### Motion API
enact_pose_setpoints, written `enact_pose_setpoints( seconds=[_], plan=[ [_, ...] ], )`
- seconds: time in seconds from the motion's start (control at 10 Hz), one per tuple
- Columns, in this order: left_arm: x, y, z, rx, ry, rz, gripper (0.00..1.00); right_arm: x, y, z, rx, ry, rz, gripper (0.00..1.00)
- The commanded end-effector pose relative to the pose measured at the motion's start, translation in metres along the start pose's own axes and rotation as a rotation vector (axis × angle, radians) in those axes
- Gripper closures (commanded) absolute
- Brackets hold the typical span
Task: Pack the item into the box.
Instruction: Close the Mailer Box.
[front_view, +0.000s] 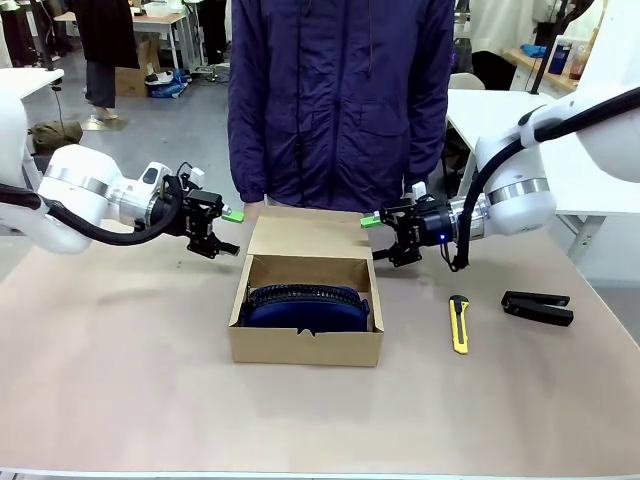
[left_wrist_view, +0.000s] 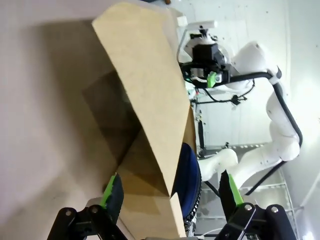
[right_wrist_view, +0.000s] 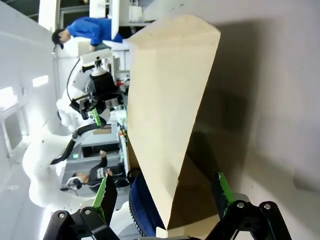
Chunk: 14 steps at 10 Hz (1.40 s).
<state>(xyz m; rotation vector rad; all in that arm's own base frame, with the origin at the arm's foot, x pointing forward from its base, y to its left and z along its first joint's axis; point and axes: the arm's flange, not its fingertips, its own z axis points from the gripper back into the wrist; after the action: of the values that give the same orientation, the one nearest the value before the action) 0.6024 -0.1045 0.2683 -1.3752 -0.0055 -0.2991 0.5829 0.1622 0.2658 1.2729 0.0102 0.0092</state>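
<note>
Navy pouch (front_view: 305, 306), brown box (front_view: 305, 346), yellow knife (front_view: 459, 326), black stapler (front_view: 538, 308), tan table (front_view: 120, 385)

Left arm (front_view: 75, 195) and right arm (front_view: 520, 190): glossy white rounded shells, a silver ring (front_view: 85, 185) at each wrist, a black cable (front_view: 110, 238) alongside. Left gripper (front_view: 230, 232) and right gripper (front_view: 374, 238): black, boxy, with green pads (front_view: 233, 215). Small blue light (front_view: 441, 238) on the right one.

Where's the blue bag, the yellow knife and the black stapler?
blue bag (front_view: 305, 306): front view, middle of its navy fabric.
yellow knife (front_view: 458, 326): front view, middle of its handle.
black stapler (front_view: 537, 308): front view, middle of its body.
</note>
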Motion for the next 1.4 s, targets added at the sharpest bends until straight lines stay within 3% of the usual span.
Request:
enact_pose_setpoints(
  seconds=[0.0,0.3,0.7,0.8,0.9,1.3],
  plan=[
    [0.009,0.003,-0.011,-0.082,0.058,-0.017,0.0,0.012,0.004,-0.007,0.012,0.047,-0.024,0.0],
    [0.01,0.006,-0.018,-0.129,0.109,-0.046,0.0,0.012,0.002,-0.011,0.033,0.068,-0.052,0.0],
    [0.011,0.007,-0.021,-0.144,0.113,-0.056,0.39,0.012,-0.003,-0.015,0.028,0.06,-0.051,0.39],
    [0.012,0.008,-0.021,-0.145,0.124,-0.06,0.47,0.011,-0.003,-0.016,0.034,0.058,-0.043,0.27],
    [0.013,0.009,-0.022,-0.145,0.129,-0.061,0.59,0.01,-0.002,-0.016,0.048,0.052,-0.022,0.59],
    [0.021,0.014,-0.028,-0.124,0.114,-0.049,0.59,0.005,-0.002,-0.013,0.064,0.075,-0.001,0.59]
  ],
)
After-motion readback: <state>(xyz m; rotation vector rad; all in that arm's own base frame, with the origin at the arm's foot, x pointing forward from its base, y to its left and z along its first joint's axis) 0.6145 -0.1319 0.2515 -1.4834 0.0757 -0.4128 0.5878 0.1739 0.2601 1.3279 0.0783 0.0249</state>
